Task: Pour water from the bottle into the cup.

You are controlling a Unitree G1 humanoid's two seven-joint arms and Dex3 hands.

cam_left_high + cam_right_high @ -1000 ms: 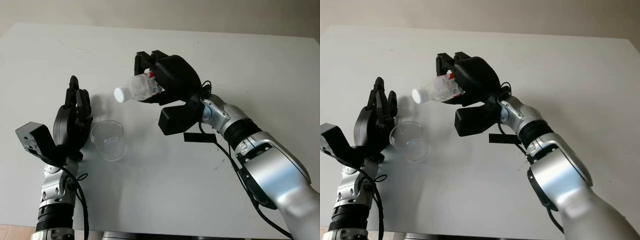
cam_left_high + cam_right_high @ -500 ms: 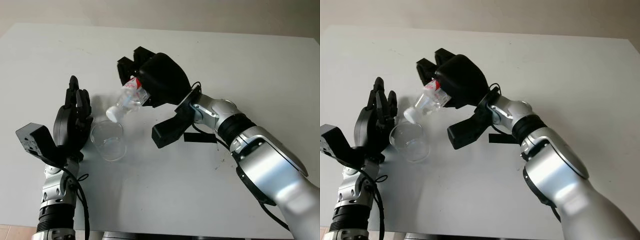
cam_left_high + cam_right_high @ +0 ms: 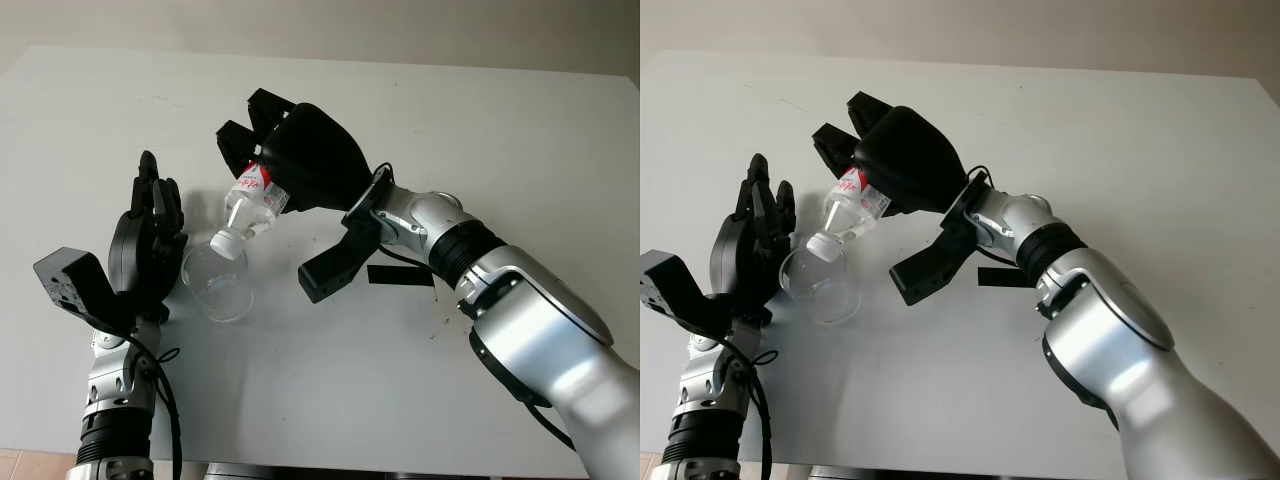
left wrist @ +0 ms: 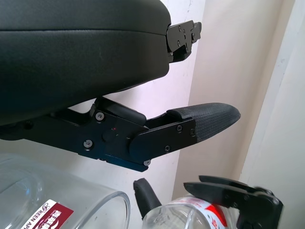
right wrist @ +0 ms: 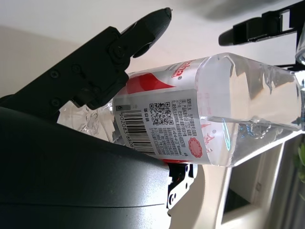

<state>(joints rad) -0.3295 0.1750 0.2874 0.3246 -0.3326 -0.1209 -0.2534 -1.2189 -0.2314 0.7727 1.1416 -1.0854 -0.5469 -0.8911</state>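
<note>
Bottle (image 3: 250, 208) in right hand (image 3: 300, 160) tips over cup (image 3: 217, 281), left hand (image 3: 148, 238) alongside.

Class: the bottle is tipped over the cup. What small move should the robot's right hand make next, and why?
Probably hold position over the cup and tilt a little further. The right hand grips the bottle neck-down, its white cap at the cup's rim, and no stream is visible. The left hand is beside the cup.

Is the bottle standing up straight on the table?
No, the right hand holds the bottle tilted, mouth down over the cup.
</note>
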